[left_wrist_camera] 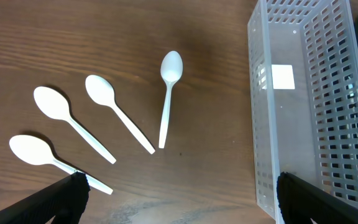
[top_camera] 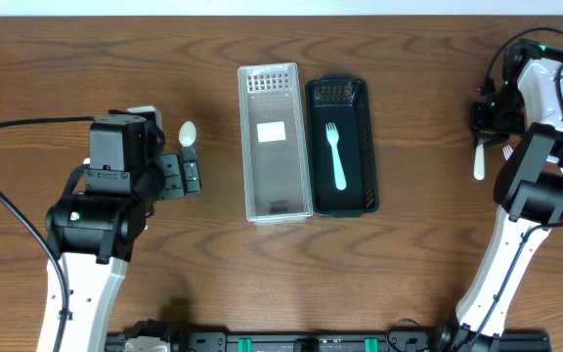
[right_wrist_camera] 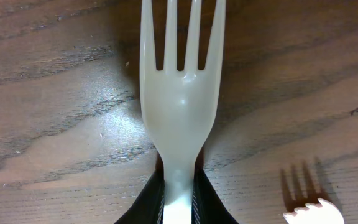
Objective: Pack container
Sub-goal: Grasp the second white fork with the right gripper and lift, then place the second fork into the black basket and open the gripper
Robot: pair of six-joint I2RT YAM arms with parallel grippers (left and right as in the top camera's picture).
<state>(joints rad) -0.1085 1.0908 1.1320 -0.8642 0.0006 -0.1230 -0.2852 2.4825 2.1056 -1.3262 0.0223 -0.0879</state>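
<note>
The wooden counter [top_camera: 115, 59] carries two long baskets side by side at its middle. The clear basket [top_camera: 274, 142] is the landmark, and the dark basket [top_camera: 345, 200] touches its right long wall. A pale blue fork [top_camera: 336, 156] lies lengthwise in the dark basket, while the clear basket appears to hold no cutlery.

Well to the right of the clear basket, beyond the dark one, the right gripper [top_camera: 481, 137] is closed on the handle of a white fork [top_camera: 478, 164]. In the wrist view its fingers [right_wrist_camera: 207, 196] pinch the neck just below the tines. The fork lies low over the wood. Whether it has left the surface I cannot tell. Its long axis runs parallel to the baskets' long sides, so carrying it to the dark basket should mean travel leftward with little turning. The right arm is clearly the nearer one. A second white fork [top_camera: 506, 152] lies just beside it.

Left of the clear basket, the left gripper [top_camera: 194, 174] hangs wide open and empty above four white spoons [left_wrist_camera: 114, 115].
</note>
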